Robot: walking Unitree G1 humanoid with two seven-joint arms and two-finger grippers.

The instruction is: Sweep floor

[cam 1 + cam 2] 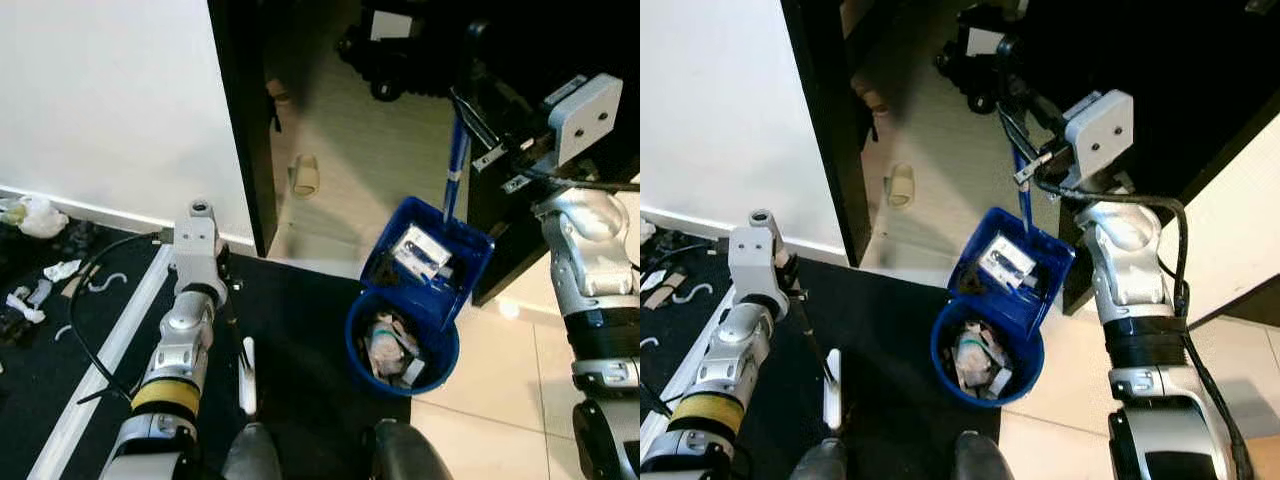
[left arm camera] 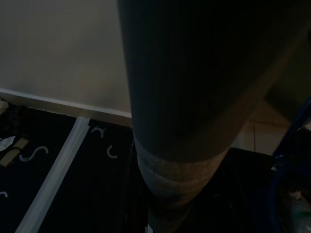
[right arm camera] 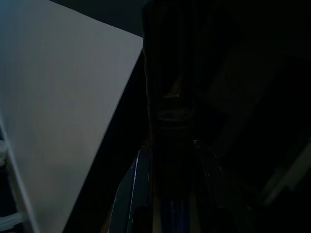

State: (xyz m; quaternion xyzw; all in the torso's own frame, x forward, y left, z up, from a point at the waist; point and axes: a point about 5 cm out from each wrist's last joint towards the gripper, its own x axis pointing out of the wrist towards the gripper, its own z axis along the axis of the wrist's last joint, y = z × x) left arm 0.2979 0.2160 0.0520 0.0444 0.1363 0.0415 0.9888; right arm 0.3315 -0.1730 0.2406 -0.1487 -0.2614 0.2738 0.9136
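My right gripper (image 1: pixel 468 108) is up at the right, shut on the blue handle (image 1: pixel 455 170) of a blue dustpan (image 1: pixel 432 262). The pan hangs tipped over a round blue bin (image 1: pixel 352 335) and holds a flat white packet. More rubbish (image 1: pixel 392 352) lies inside the bin. My left gripper (image 1: pixel 228 295) points down at the dark mat (image 1: pixel 300 330), shut on a thin dark broom handle (image 1: pixel 247 375) with a white section. In the left wrist view that handle (image 2: pixel 180 121) runs close past the camera. The right wrist view is very dark, with the blue handle (image 3: pixel 170 213) just visible.
Scraps of litter (image 1: pixel 45 270) and a crumpled white bag (image 1: pixel 38 215) lie on the mat at the far left. A white strip (image 1: pixel 110 350) crosses the mat. A dark door frame (image 1: pixel 245 130) stands ahead, a slipper (image 1: pixel 305 175) beyond it. The dark mat and pale tiles flank the bin.
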